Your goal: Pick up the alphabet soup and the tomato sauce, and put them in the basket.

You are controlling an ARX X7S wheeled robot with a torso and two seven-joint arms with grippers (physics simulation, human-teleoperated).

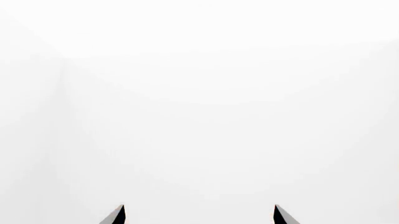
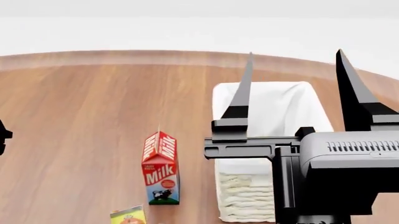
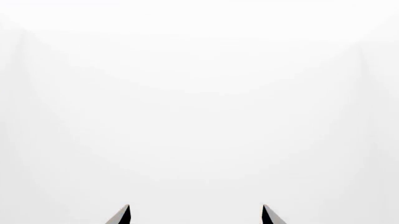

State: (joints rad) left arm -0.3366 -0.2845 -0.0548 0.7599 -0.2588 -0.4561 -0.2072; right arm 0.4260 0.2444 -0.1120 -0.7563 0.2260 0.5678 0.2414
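I read "Milk" on the red carton (image 2: 160, 169) beside the basket (image 2: 249, 196); right gripper (image 2: 298, 70) spread wide, empty; left gripper (image 1: 199, 215) likewise.

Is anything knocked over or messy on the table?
No, nothing looks spilled or tipped. The milk carton stands upright beside the basket, which sits straight on the table. The soup and sauce cans aren't in view.
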